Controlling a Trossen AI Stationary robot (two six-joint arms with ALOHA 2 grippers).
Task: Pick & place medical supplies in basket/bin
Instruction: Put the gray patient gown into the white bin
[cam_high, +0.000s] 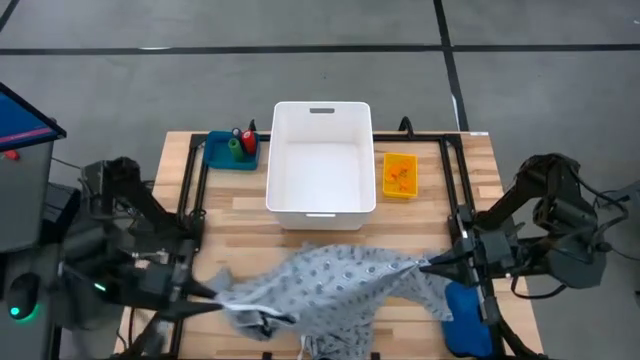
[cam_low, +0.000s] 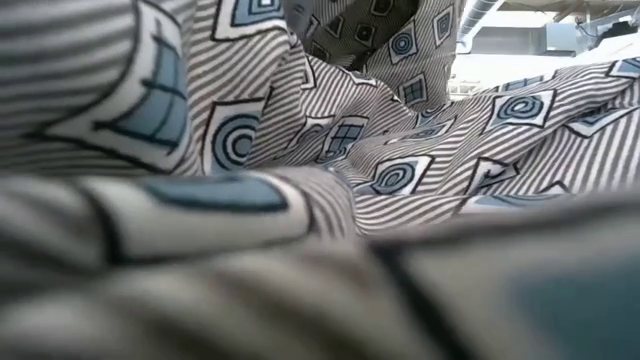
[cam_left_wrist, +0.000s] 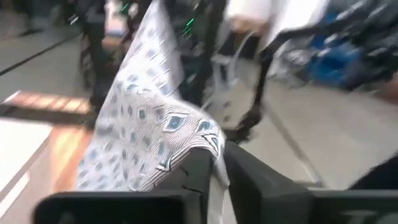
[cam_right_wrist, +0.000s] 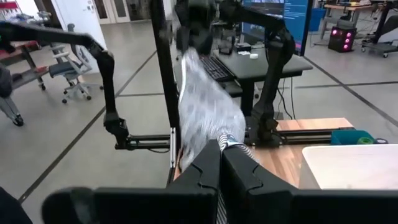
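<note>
Gown (cam_high: 330, 282), grey with little blue squares and swirls, stretched out across the near side of the wooden table (cam_high: 240, 215), in front of the white bin (cam_high: 321, 160). Held at both ends. Left gripper (cam_high: 212, 293) pinching the left end, fingers (cam_left_wrist: 193, 180) almost closed on the cloth. Right gripper (cam_high: 428, 265) pinching the right end, fingers (cam_right_wrist: 208, 165) shut tight on a fold. Cloth filling nearly all of the low view, so hanging or bunched right by that camera.

Step in hand, by the look of it: lifting the gown with both arms to spread it on the table. Not in the bin yet.

Next move, as a guess: lay the cloth out flat on the table in front of the bin, then let go. Needs both arms to go at the same pace, or the cloth could slip out.

Farther off: blue tray (cam_high: 218, 152) with a red piece (cam_high: 238, 134) and a green piece (cam_high: 234, 148) left of the bin, yellow tray (cam_high: 399, 175) with small orange things on its right, blue pouch (cam_high: 466, 310) near the right arm
</note>
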